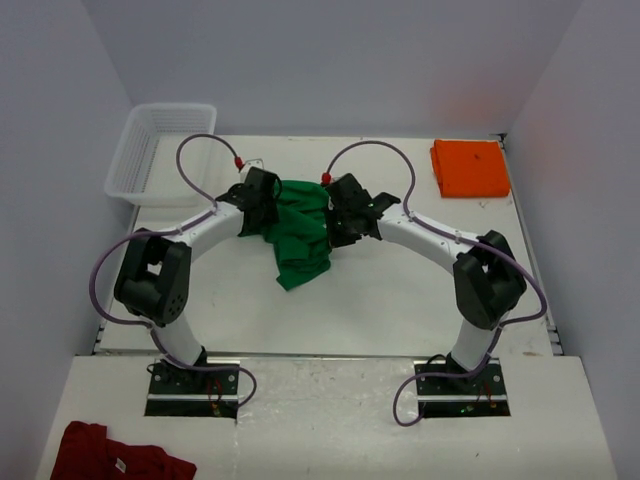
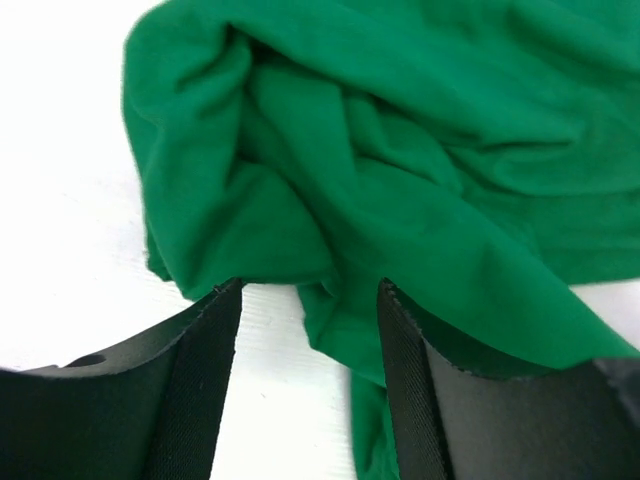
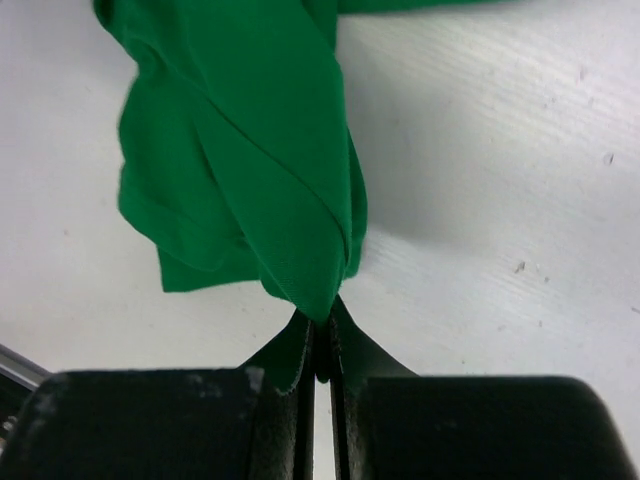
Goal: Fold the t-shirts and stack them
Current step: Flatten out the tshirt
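The green t-shirt point(image 1: 300, 230) lies crumpled in the middle of the table between my two grippers. My left gripper point(image 1: 262, 200) is open at the shirt's left edge; in the left wrist view its fingers point(image 2: 205, 370) straddle a fold of the green cloth point(image 2: 400, 180) above the white table. My right gripper point(image 1: 338, 212) is shut on the shirt's right edge; in the right wrist view the cloth point(image 3: 260, 170) hangs bunched from the pinched fingertips point(image 3: 322, 325). The orange t-shirt point(image 1: 470, 167) lies folded at the back right corner.
A white plastic basket point(image 1: 160, 150) stands at the back left, overhanging the table edge. A dark red garment point(image 1: 115, 455) with a white tag lies on the near shelf at the bottom left. The grey walls close in on both sides.
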